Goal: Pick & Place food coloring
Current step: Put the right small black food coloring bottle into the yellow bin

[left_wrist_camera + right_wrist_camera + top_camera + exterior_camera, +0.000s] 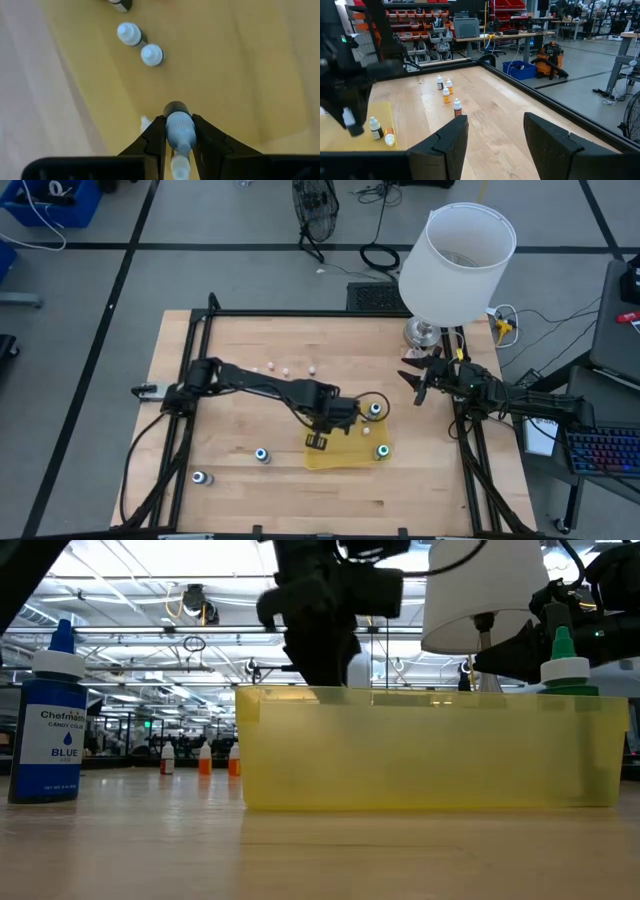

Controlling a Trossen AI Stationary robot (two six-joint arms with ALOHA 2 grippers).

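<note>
My left gripper (330, 425) hangs over the flat yellow tray (350, 457), shut on a dark food coloring bottle (179, 131) with a pale round top. Two small whitish dropper bottles (131, 34) (151, 54) stand in the tray below it. Larger dark bottles with teal-white tops stand on the tray (383, 451) (375, 409) and on the table to the tray's left (262, 454) (201, 478). Several tiny bottles (287, 369) stand in a row toward the far edge. My right gripper (495, 142) waits open near the lamp, holding nothing. My left gripper pinches the bottle between its two fingers (156, 137) at the pale cap end (180, 127). The fingers come from above, pointing steeply down. The bottle stays upright, cap up, and hangs clear above the tray (349, 119).
A white-shaded lamp (455, 260) stands at the table's far right, beside my right arm. A dark frame rail (300, 313) runs along the far edge. In the low view a blue-labelled bottle (52, 720) stands left of the tray wall (430, 755), and a green-topped bottle (565, 665) rises behind it.
</note>
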